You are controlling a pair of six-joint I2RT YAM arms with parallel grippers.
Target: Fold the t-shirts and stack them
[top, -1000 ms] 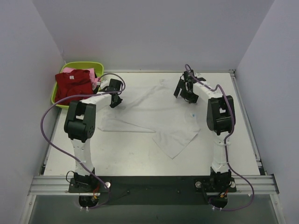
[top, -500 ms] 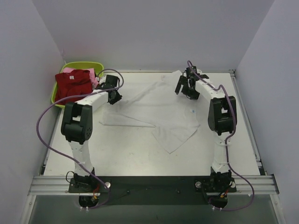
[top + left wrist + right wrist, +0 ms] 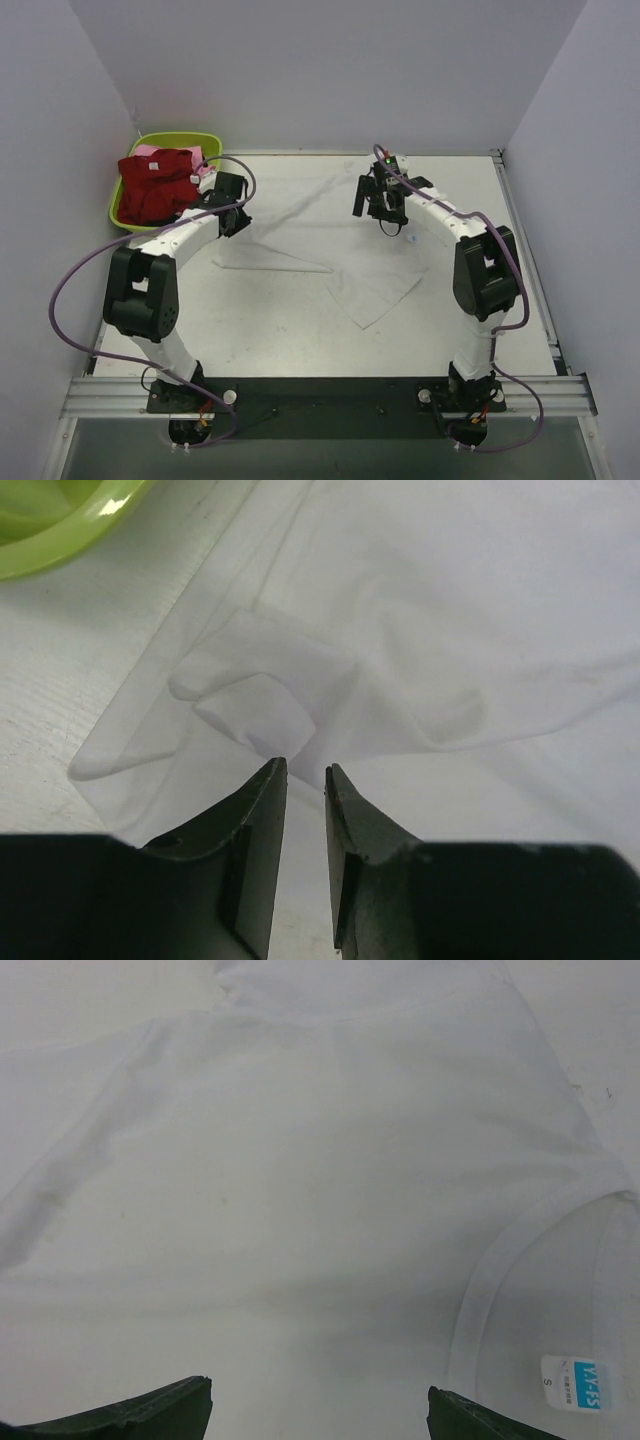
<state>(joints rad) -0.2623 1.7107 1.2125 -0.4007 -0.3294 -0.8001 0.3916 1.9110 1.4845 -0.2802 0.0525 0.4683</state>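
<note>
A large white t-shirt [image 3: 320,245] lies spread and partly folded on the table. Its blue neck label [image 3: 574,1384] shows beside the collar. My left gripper [image 3: 233,222] is at the shirt's left edge, next to the basin. In the left wrist view its jaws [image 3: 305,770] are slightly open and empty above the white cloth [image 3: 450,610]. My right gripper [image 3: 378,208] hovers wide open and empty over the shirt's upper part [image 3: 300,1160], near the collar. A dark red t-shirt [image 3: 155,185] and a pink one [image 3: 150,152] lie in the basin.
The lime-green basin [image 3: 172,138] stands at the back left corner; its rim shows in the left wrist view [image 3: 60,540]. Grey walls enclose the table on three sides. A metal rail [image 3: 330,392] runs along the near edge.
My left gripper has moved left toward the basin. My right gripper has moved left and nearer, over the shirt.
</note>
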